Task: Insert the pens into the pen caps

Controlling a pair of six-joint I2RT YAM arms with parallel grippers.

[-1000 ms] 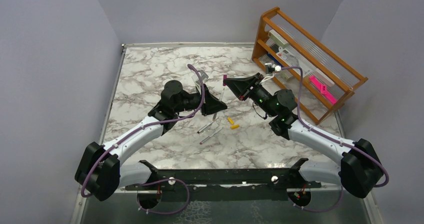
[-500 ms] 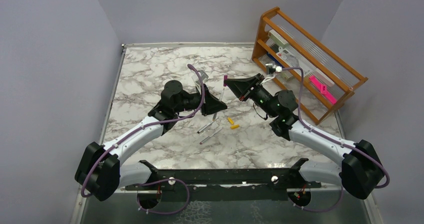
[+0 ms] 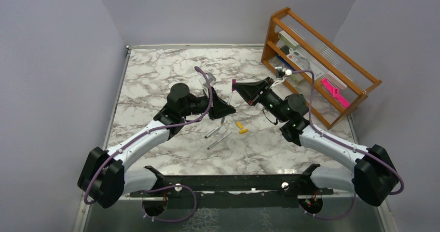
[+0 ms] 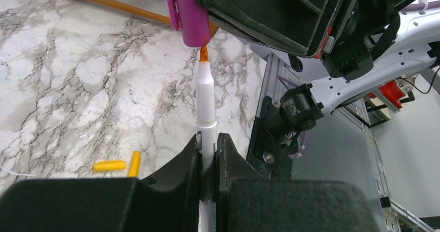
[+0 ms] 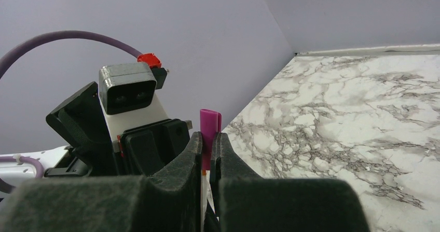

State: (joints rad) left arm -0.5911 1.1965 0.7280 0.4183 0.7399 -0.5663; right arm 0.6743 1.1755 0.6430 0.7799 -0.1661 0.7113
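Note:
My left gripper point(image 3: 227, 109) is shut on a silver-white pen point(image 4: 206, 102) and holds it upright above the table. The pen's orange tip point(image 4: 204, 54) sits right at the mouth of the magenta cap point(image 4: 189, 14). My right gripper point(image 3: 237, 88) is shut on that magenta cap point(image 5: 210, 125) and holds it just above the pen. The left gripper point(image 4: 209, 149) and right gripper point(image 5: 209, 146) face each other. Two yellow caps point(image 3: 239, 124) point(image 3: 243, 131) lie on the marble. Two more pens point(image 3: 211, 132) point(image 3: 219, 140) lie beside them.
A wooden rack point(image 3: 316, 60) stands at the back right against the wall, with a flat bright-pink object point(image 3: 332, 89) in it. Grey walls close in the marble table point(image 3: 155, 76) on the left, back and right. The yellow caps also show in the left wrist view point(image 4: 109, 165).
The right wrist has shifted very slightly. The pen and the magenta cap stay held tip to mouth, and the left arm has not moved.

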